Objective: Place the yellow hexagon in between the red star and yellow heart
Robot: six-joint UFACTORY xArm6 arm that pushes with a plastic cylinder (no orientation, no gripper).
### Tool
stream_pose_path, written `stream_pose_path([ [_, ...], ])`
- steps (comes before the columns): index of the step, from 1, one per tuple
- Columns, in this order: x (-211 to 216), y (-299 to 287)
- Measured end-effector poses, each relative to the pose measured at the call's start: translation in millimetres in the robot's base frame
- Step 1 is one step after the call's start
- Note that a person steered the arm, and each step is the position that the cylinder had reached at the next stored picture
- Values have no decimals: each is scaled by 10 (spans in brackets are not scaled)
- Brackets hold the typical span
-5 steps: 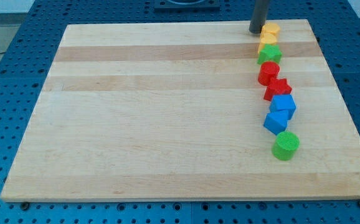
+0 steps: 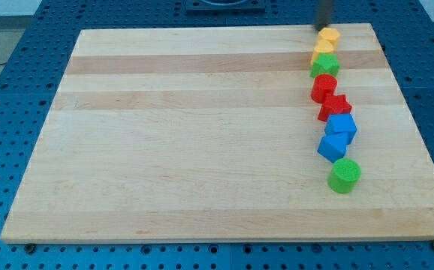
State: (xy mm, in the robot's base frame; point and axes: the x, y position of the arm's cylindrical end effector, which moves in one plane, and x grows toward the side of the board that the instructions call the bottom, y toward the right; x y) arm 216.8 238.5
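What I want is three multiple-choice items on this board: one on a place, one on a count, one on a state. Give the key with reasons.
1. Where on the board does the line of blocks lie?
A) the view's left
B) the view's right
C) the middle

2. How many green blocks are there?
A) one
B) two
C) three

3. Relative to the red star and yellow heart, where is the yellow hexagon?
A) between them
B) at the line's top end, above the heart
C) below the star

Key:
1 B, every block sits down the right side.
2 B, a green star and a green cylinder.
3 B, it heads the line, with my tip, blurred, just above it.
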Motion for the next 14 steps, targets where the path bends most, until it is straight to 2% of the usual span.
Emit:
stream_pose_path([
  [1, 338, 385],
  [2, 154, 29],
  [3, 227, -685],
  [5, 510, -718],
  [6, 530, -1529],
  [8, 481, -2387],
  [9, 468, -3202],
  [10, 331, -1926],
  [11, 562, -918],
  [12, 826, -809],
  [14, 979, -1750],
])
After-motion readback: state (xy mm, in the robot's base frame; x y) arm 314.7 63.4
